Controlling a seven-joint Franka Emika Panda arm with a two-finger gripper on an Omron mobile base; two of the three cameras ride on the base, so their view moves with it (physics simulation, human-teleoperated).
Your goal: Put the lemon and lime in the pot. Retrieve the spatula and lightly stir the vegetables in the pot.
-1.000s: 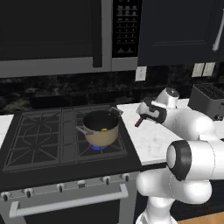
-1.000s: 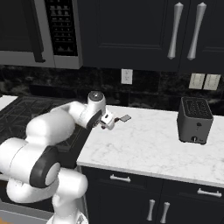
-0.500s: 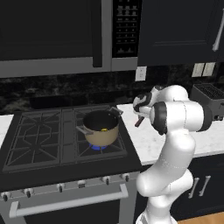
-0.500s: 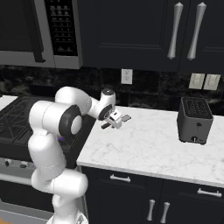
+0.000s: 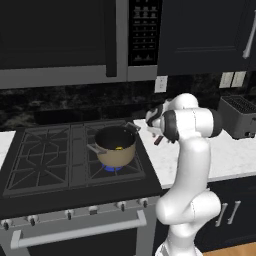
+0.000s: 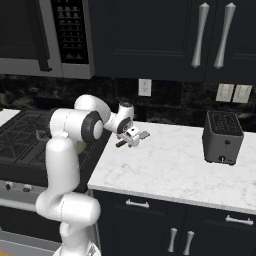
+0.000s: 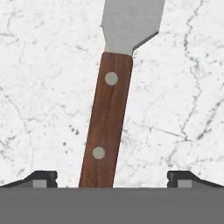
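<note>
Gripper (image 6: 131, 137) is open over spatula's wooden handle, above left end of white marble counter (image 6: 175, 170), grey blade pointing right. Pot (image 5: 116, 146) sits on lit stove burner (image 5: 113, 167) to left, lemon (image 5: 119, 148) inside. Toaster (image 6: 222, 137) far right on counter.

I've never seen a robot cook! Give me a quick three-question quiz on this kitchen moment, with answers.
1. True or false: the round tan-beige pot sits over a lit blue flame.
2. The wooden-handled metal spatula is A) in the pot, B) lying on the white marble counter, C) beside the grey toaster.
3. What yellow thing lies inside the pot?

Key: 1 true; 2 B; 3 the small lemon.
</note>
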